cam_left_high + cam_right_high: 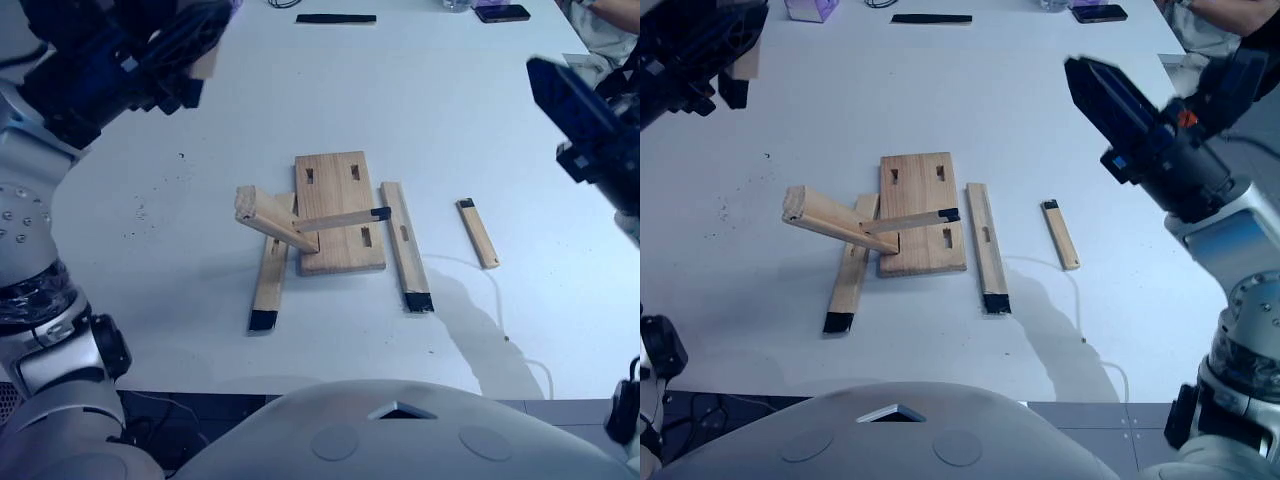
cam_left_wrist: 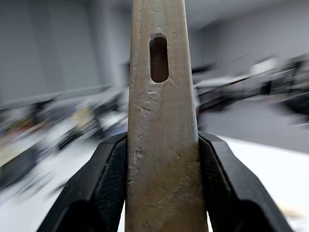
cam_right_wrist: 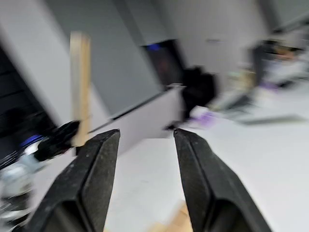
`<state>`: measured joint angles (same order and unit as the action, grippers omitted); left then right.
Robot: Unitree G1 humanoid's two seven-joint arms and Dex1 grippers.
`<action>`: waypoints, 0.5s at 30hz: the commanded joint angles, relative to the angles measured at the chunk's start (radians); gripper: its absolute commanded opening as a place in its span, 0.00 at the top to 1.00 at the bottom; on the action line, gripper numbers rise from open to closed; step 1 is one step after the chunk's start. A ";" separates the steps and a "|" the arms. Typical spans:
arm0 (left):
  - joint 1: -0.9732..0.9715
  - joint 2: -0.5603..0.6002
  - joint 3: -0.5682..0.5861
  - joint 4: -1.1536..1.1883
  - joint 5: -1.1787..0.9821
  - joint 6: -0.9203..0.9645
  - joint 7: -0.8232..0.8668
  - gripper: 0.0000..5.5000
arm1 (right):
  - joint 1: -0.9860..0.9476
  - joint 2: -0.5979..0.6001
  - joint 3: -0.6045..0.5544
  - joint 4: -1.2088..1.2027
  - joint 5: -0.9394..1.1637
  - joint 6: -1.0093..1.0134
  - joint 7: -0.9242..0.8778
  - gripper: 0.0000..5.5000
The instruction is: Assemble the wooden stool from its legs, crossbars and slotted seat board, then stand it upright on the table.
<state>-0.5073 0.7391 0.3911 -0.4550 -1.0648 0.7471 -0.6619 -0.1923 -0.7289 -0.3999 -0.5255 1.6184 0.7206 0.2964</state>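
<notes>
The slotted seat board [image 1: 340,210] lies flat mid-table. A leg [image 1: 272,218] juts up at a slant from its near left corner, with a thin crossbar [image 1: 345,218] running from it across the board. Another leg [image 1: 270,275] lies flat beside the board's left edge, partly under the slanted one. A third leg [image 1: 405,245] lies along the right edge, and a short crossbar [image 1: 478,232] rests further right. My left gripper [image 2: 163,140], raised at the far left, is shut on a slotted leg [image 2: 161,96]. At the right my right gripper [image 3: 145,145] hangs open, well above the table.
A black strip [image 1: 336,18] and a phone [image 1: 503,13] lie at the table's far edge, and a purple object [image 1: 810,8] sits at the far left. A white cable [image 1: 490,290] curves across the table near the right front.
</notes>
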 commanded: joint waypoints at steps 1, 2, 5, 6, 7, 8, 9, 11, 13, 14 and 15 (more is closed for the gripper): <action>-0.081 0.006 -0.030 -0.098 -0.261 0.069 0.031 0.63 | -0.240 -0.082 0.107 0.042 0.093 0.100 0.109 0.63; -0.076 0.010 -0.040 -0.107 -0.282 0.077 0.032 0.63 | -0.273 -0.094 0.126 0.047 0.101 0.121 0.138 0.59; -0.045 0.029 -0.072 -0.147 -0.316 0.092 0.031 0.63 | -0.346 -0.115 0.178 0.058 0.096 0.163 0.173 0.53; -0.035 0.032 -0.083 -0.158 -0.317 0.093 0.030 0.63 | -0.365 -0.115 0.196 0.062 0.085 0.172 0.171 0.50; -0.027 0.033 -0.090 -0.163 -0.320 0.095 0.030 0.63 | -0.378 -0.118 0.209 0.061 0.071 0.179 0.181 0.49; -0.022 0.035 -0.096 -0.162 -0.318 0.094 0.029 0.63 | -0.384 -0.121 0.213 0.054 0.064 0.185 0.202 0.49; -0.016 0.037 -0.101 -0.158 -0.315 0.093 0.024 0.63 | -0.388 -0.124 0.213 0.049 0.065 0.189 0.220 0.49; 0.000 0.050 -0.107 -0.159 -0.319 0.101 0.002 0.63 | -0.403 -0.120 0.211 0.044 0.053 0.184 0.233 0.49; 0.031 0.067 -0.115 -0.178 -0.319 0.108 -0.035 0.63 | -0.425 -0.113 0.212 0.040 0.023 0.169 0.240 0.49; 0.046 0.076 -0.119 -0.184 -0.323 0.111 -0.053 0.63 | -0.434 -0.111 0.211 0.034 0.002 0.161 0.247 0.49; 0.054 0.082 -0.122 -0.183 -0.327 0.114 -0.065 0.63 | -0.443 -0.109 0.210 0.030 -0.015 0.155 0.252 0.49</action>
<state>-0.4731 0.7905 0.2778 -0.6277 -1.3775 0.8486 -0.6961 -0.5988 -0.8361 -0.1912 -0.4761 1.6406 0.8904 0.5348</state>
